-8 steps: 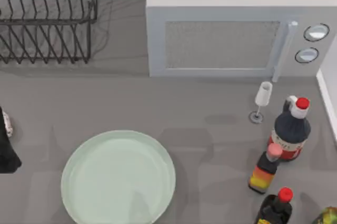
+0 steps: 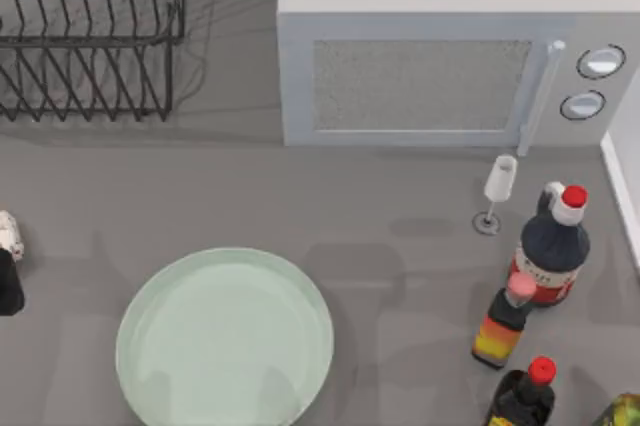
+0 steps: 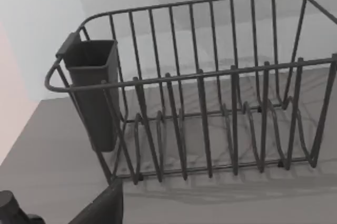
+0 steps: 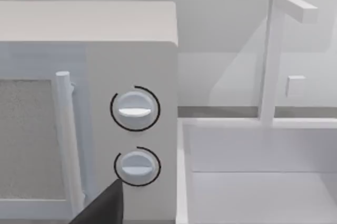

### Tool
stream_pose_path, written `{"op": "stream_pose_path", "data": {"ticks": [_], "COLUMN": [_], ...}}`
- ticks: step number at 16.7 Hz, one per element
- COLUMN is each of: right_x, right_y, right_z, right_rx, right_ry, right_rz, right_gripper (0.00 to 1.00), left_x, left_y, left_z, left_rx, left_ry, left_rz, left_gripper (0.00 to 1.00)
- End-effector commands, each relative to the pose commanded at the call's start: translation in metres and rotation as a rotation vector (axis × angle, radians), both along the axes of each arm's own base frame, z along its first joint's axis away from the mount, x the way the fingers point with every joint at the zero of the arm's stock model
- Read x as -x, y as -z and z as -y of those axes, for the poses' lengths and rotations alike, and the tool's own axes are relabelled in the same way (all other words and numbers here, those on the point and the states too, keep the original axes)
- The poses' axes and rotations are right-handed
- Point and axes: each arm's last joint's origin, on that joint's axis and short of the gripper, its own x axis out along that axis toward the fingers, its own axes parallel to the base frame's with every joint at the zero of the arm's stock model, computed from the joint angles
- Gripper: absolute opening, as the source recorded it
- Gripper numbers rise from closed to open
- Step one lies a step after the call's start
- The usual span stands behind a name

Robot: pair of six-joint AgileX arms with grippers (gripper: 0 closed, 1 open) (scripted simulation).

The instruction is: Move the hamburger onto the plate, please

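Note:
The hamburger is a small whitish lump with dark blotches at the table's far left edge, cut off by the frame. Directly below it is a dark part of my left gripper, and I cannot see whether it grips the hamburger. The plate, a wide pale mint-green dish with a low rim, lies bare at front centre-left, well to the right of the hamburger. The left wrist view faces a wire dish rack. A dark piece of my right gripper shows before the microwave's knobs.
A grey microwave stands at the back, with the dish rack at the back left. A small wine glass and three bottles crowd the right side. A white sink adjoins the microwave.
My left gripper has drawn back toward the left edge, so less of it shows. The hamburger has stayed where it was.

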Motion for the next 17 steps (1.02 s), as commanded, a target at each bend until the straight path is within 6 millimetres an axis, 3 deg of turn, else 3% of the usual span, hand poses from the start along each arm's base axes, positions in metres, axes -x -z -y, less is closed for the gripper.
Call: {"op": "stream_pose_path", "data": {"ticks": [3, 7, 13, 17], "right_x": [0.0, 0.0, 0.0, 0.0], "right_y": [0.0, 0.0, 0.0, 0.0], "right_z": [0.0, 0.0, 0.0, 0.0], "right_rx": [0.0, 0.0, 0.0, 0.0], "right_ry": [0.0, 0.0, 0.0, 0.0], "right_rz": [0.0, 0.0, 0.0, 0.0], "right_gripper": [1.0, 1.0, 1.0, 1.0], "left_x": [-0.013, -0.058, -0.138, -0.18], "left_y": [-0.027, -0.041, -0.005, 0.012], "left_z": [-0.003, -0.01, -0.024, -0.036], "left_rx": [-0.118, -0.265, -0.41, -0.471], "left_ry": [0.003, 0.058, 0.275, 0.443], "left_rz": [-0.16, -0.52, -1.095, -1.303], "left_gripper": [1.0, 1.0, 1.0, 1.0]}}
